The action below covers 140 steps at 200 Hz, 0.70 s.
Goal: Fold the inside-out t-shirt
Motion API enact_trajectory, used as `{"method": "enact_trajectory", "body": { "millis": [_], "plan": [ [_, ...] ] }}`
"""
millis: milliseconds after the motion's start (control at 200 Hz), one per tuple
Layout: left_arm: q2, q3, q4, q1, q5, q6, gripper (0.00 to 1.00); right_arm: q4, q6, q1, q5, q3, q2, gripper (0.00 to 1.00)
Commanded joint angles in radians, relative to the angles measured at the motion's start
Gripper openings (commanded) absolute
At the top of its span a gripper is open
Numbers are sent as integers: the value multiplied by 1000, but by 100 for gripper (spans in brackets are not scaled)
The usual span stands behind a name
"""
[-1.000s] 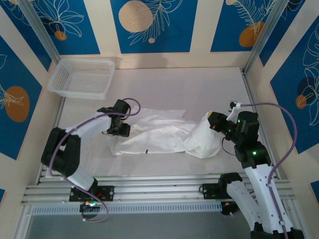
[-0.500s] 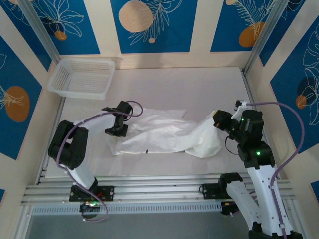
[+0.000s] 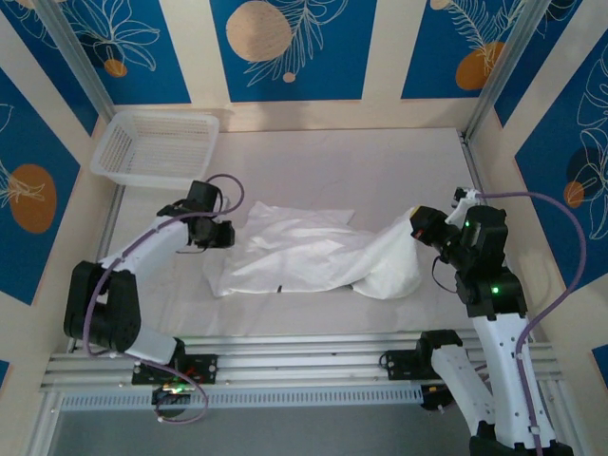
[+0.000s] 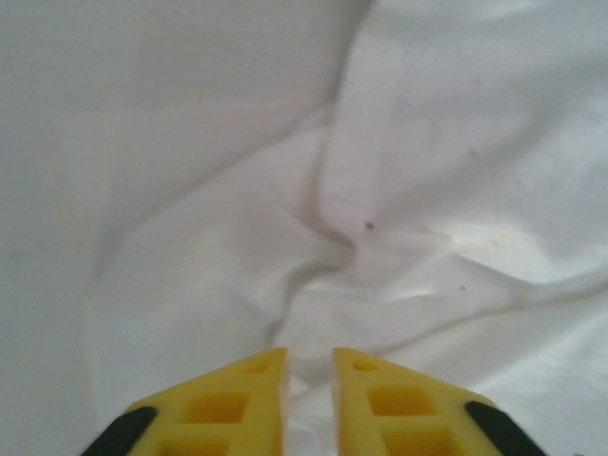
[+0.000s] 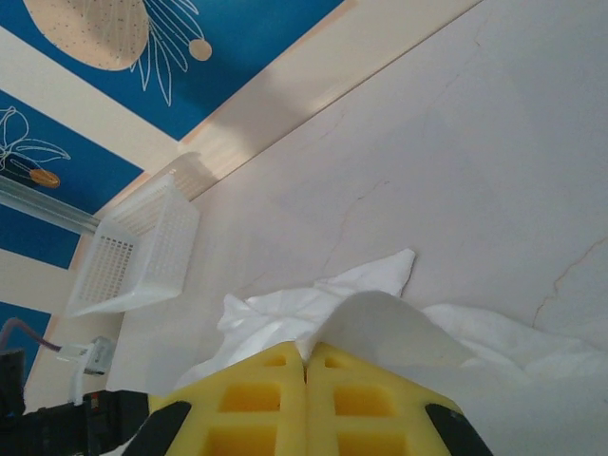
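White t-shirt (image 3: 304, 256) sprawls mid-table (image 3: 380, 171), its right end lifted and clamped in the right gripper (image 3: 415, 226). Left gripper (image 3: 220, 234) sits at its left edge, fingers barely apart, can't tell if it's gripping. Bare room along the back edge, basket (image 3: 157, 147) in the far-left corner.

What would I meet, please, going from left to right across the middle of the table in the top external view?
left claw → inside-out t-shirt, spread flat and wrinkled → right claw, shut on the shirt's lifted right end.
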Motion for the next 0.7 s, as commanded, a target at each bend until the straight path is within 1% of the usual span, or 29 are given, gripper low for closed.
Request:
{"method": "enact_trajectory", "body": {
  "millis": [0,85,210,320,415,525,575,630,695],
  "plan": [
    [61,-22,-26,1,103,-24,24,37,21,-7,-40,2,1,0],
    [91,-30,-32,1,66,-41,28,42,26,-6,-47,-3,2,0],
    [138,-28,-49,1,7,-51,28,40,25,-6,-49,2,5,0],
    [172,-26,-53,1,-3,-55,28,39,26,-6,-54,3,4,0],
    [169,-34,-47,1,-19,-58,28,37,29,-6,-55,3,4,0],
    [158,-33,-72,1,-87,-54,28,40,34,-6,-61,1,7,0],
    [153,-37,-75,1,-109,-54,30,42,36,-6,-63,0,9,0],
    [152,-37,-78,1,-109,-51,33,46,38,-6,-66,0,13,0],
    [157,-39,-72,0,-78,-49,34,48,38,-7,-70,3,15,0]
  ]
}}
